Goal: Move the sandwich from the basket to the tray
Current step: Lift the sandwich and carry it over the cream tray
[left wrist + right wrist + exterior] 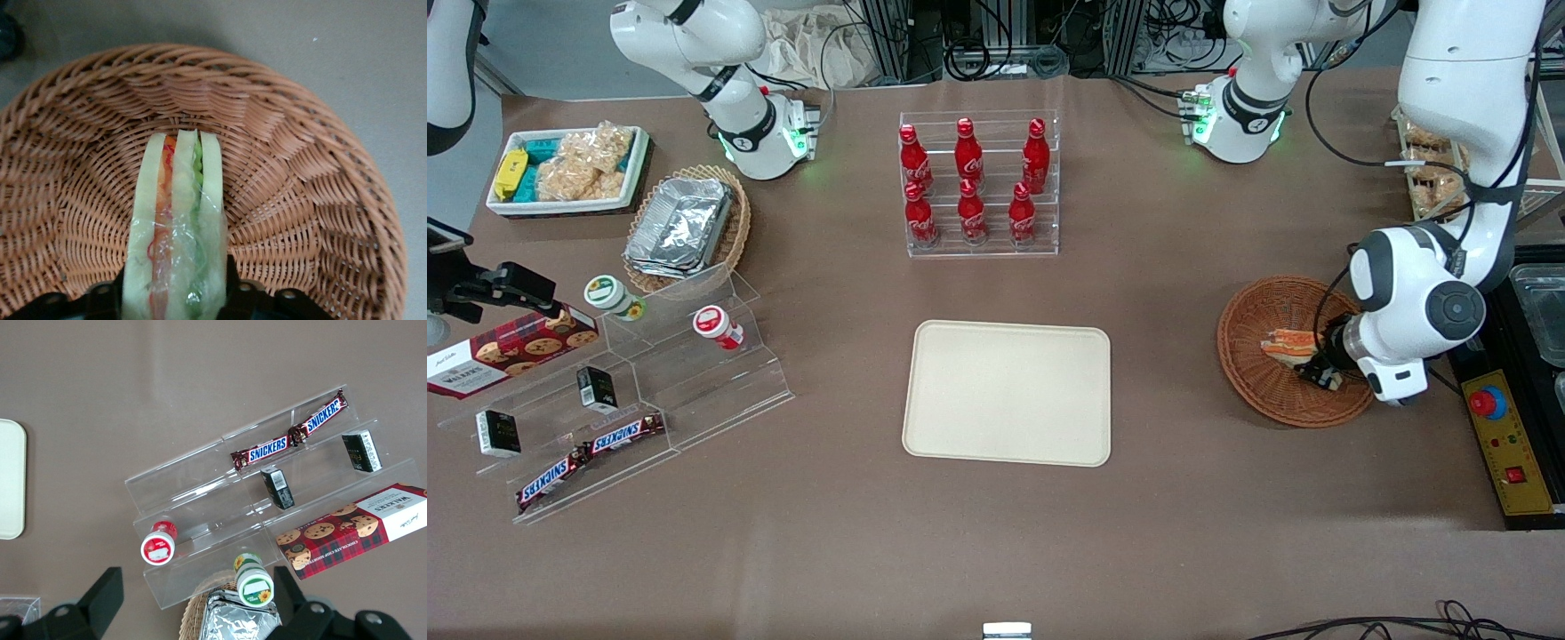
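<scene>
The sandwich (pixel 1288 343), a wrapped wedge with pale bread and orange and green filling, is inside the reddish-brown wicker basket (pixel 1249 360) toward the working arm's end of the table. My left gripper (pixel 1319 369) is down in the basket at the sandwich's end nearer the front camera. In the left wrist view the sandwich (pixel 177 227) stands on edge between the two black fingers, which press against its two bread sides, with the basket's weave (pixel 300 200) under it. The cream tray (pixel 1009 391) lies bare in the middle of the table, beside the basket.
A clear rack of red cola bottles (pixel 978 182) stands farther from the front camera than the tray. A stepped acrylic stand with snacks (pixel 631 382), a tan basket of foil containers (pixel 689 227) and a white bin (pixel 569 169) lie toward the parked arm's end. A yellow control box (pixel 1507 436) sits by the basket.
</scene>
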Tool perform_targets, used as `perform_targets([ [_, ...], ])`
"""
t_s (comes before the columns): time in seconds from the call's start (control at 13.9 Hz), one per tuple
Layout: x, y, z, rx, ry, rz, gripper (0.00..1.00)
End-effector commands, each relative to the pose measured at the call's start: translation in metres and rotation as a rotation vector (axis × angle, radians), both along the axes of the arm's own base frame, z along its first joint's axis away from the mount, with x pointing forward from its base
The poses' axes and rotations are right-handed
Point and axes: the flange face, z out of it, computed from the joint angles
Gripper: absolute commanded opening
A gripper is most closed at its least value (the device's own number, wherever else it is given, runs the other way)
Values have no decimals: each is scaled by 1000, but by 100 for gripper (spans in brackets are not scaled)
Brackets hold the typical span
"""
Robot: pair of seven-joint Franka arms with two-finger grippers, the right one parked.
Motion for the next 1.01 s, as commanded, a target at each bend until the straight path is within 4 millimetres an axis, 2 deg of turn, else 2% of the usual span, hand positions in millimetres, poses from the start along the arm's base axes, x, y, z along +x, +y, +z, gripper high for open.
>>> perform_targets([
  [0.0,23,-5,55,11,79,-28,0],
  [0.14,39,-16,100,11,130,-48,0],
  [0.29,53,-46,147,-9,140,-135,0],
  [0.43,62,-99,185,-40,105,-230,0],
  [0.51,63,-137,193,-58,82,-291,0],
  [0.72,70,-231,182,-129,61,-444,0],
  [0.87,71,-299,162,-136,49,-549,0],
  [0.94,74,-326,145,-117,23,-596,0],
])
